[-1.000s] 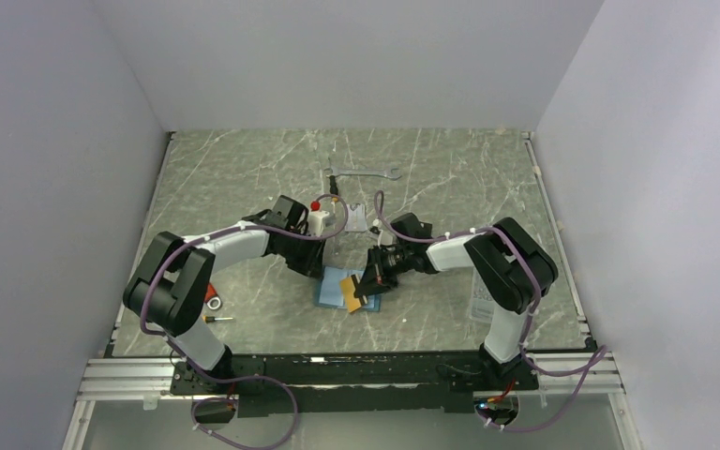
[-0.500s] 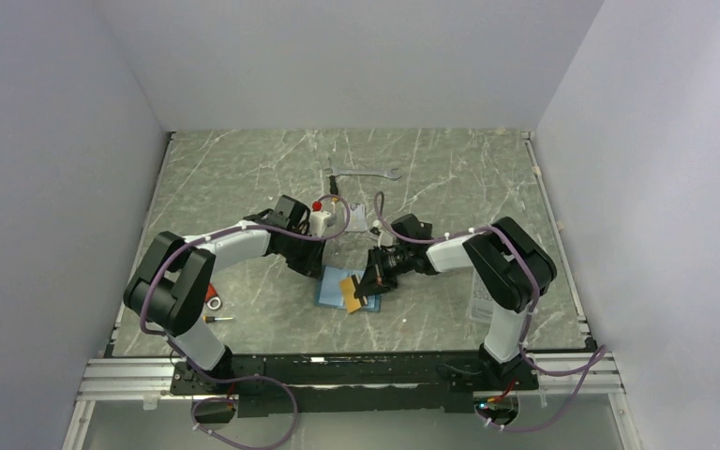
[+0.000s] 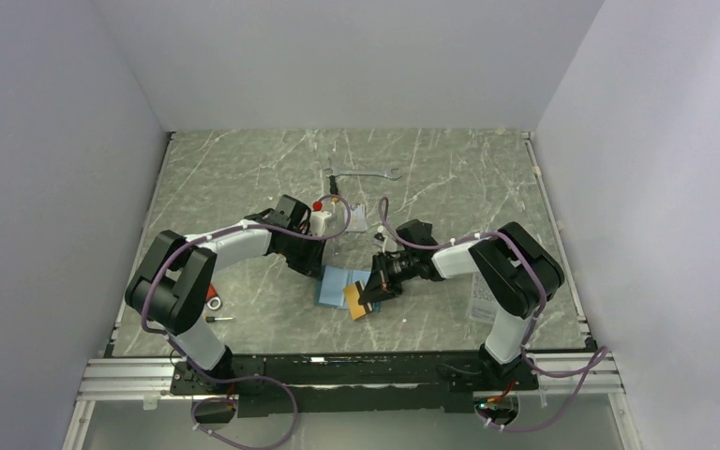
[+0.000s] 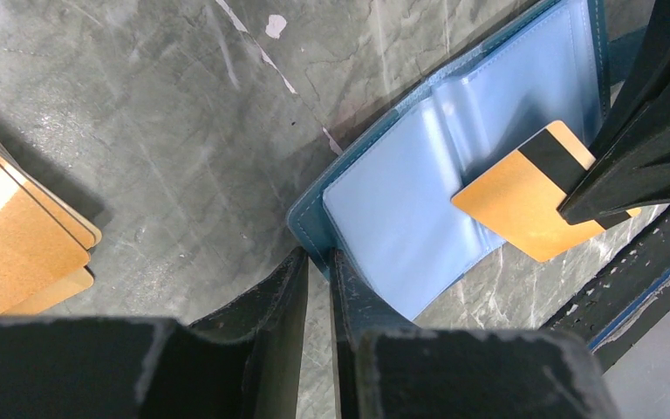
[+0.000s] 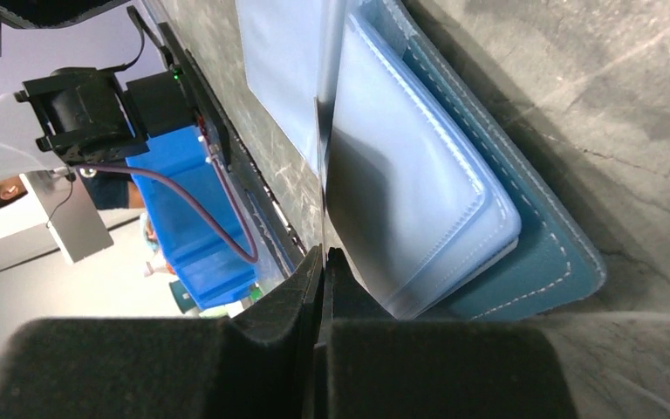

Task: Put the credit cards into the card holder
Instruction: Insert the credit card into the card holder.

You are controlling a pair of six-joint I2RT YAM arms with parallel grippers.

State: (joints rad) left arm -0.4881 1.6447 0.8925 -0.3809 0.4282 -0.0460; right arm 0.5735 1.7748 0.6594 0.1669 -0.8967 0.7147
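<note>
Card (image 4: 515,205) edge-on in right hand (image 5: 323,257), just over open card holder (image 4: 393,209).

- Grips a credit card (image 5: 322,175) in the right gripper (image 5: 324,255), jaws pressed together on its near end.
- Shows that card edge-on, a thin dark line standing over the card holder (image 5: 488,218).
- Finds the card holder lying open on the grey marbled table (image 5: 593,96), pale blue pockets up, teal stitched cover beneath them.
- Places a purple cable (image 5: 218,209) and a blue bin (image 5: 174,175) beyond the card holder, past the table edge.
</note>
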